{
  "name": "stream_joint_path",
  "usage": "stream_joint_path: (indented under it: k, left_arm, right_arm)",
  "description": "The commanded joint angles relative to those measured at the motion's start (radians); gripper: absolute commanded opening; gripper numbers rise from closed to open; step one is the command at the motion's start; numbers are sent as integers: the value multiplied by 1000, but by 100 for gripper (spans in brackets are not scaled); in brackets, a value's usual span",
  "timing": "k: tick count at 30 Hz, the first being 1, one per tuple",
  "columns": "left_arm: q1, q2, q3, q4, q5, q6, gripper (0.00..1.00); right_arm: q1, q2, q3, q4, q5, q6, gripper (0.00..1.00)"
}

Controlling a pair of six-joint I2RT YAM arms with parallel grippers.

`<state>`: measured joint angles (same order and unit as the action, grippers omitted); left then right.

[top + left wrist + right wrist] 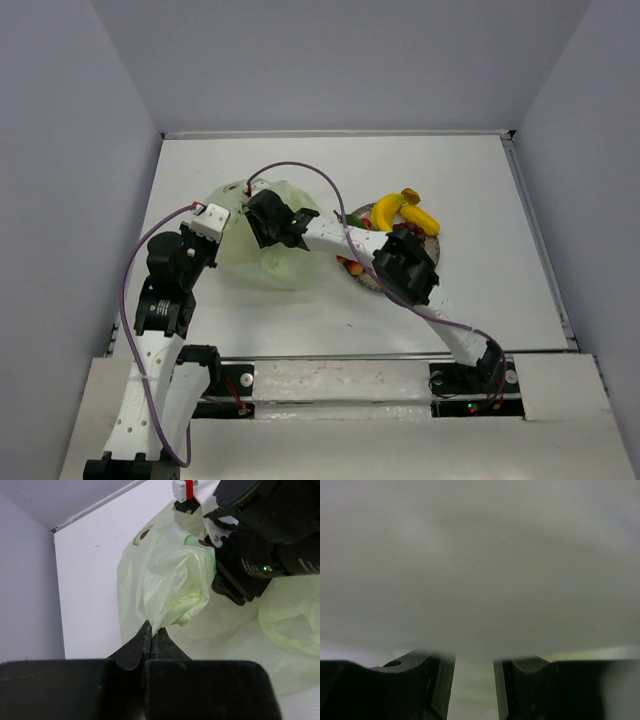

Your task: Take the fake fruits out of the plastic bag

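The pale yellow-green plastic bag (272, 255) lies crumpled at the table's middle left. My left gripper (226, 232) is shut on a pinch of the bag's film, seen up close in the left wrist view (151, 628), with the bag (170, 580) bunched beyond the tips. My right gripper (256, 212) reaches into the bag from the right. In its wrist view blurred film covers almost everything; its fingers (474, 656) stand partly apart, their tips hidden. Fake fruits lie on the plate (439, 248): yellow pieces (404, 211) and several red ones (353, 266).
The right forearm (405, 268) crosses over the plate and hides much of it. White walls close in the table at the back and both sides. A purple cable (300, 168) loops above the bag.
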<state>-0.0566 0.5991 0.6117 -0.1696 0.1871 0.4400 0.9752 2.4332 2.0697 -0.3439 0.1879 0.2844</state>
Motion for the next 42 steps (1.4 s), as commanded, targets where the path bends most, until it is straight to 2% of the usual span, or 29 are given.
stream_joint_path:
  k: [1, 5, 8, 13, 22, 26, 29, 31, 35, 37, 42]
  left_arm:
    - [4, -22, 3, 10, 25, 9, 0]
    - [6, -45, 2, -16, 25, 45, 0]
    - [6, -59, -3, -39, 8, 75, 0]
    - [8, -85, -7, -93, -15, 137, 0]
    - [9, -102, 6, -99, -58, 174, 0]
    - [12, -81, 11, -53, -149, 183, 0]
    - [14, -56, 19, 10, -240, 183, 0]
    - [15, -42, 37, 37, -252, 171, 0]
    - [15, -39, 72, 27, -140, 140, 0]
    - [15, -38, 76, 13, -81, 128, 0]
    - [15, -36, 74, -14, -37, 95, 0]
  right_arm:
    - [-29, 1, 53, -16, 214, 32, 41]
    - [-69, -17, 24, -62, 336, 45, 47]
    - [-79, -19, 32, -87, 464, -13, 54]
    - [-98, -22, 53, -93, 613, -100, 60]
    - [-107, -37, 92, -93, 754, -237, 76]
    - [-107, -40, 89, -145, 734, -302, 82]
    - [-107, -39, 92, -242, 652, -288, 85]
    - [-107, -34, 84, -291, 596, -243, 86]
    - [-107, -10, 23, -322, 448, -196, 86]
    - [-107, 24, 33, -322, 432, -168, 86]
    - [-107, 78, 125, -398, 409, -119, 86]
